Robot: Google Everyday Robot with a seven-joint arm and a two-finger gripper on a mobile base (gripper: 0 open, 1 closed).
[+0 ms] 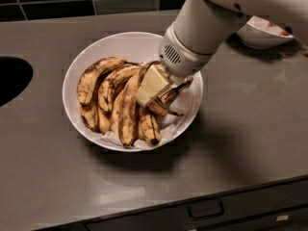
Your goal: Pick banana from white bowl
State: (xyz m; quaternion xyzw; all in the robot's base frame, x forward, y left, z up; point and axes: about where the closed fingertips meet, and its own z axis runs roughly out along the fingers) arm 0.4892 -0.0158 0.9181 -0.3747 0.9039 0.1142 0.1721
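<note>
The large white bowl [126, 43] sits on the grey counter, lined with crumpled white paper and holding several overripe bananas. My gripper [153, 93] is down inside the bowl, at its right half, pointing down and to the left. The arched banana [170, 98], with a dark patch and a thin dark tip, lies right under and beside the gripper at the bowl's right side, partly hidden by it. The straighter brown-streaked bananas [111, 96] lie to the left of the gripper. The white arm covers the bowl's far right rim.
A smaller white bowl with red bits [262, 33] stands at the back right, partly behind the arm. A dark round sink opening [12, 78] is at the left. The counter's front edge has a drawer handle [206, 210] below. Dark tiles line the back wall.
</note>
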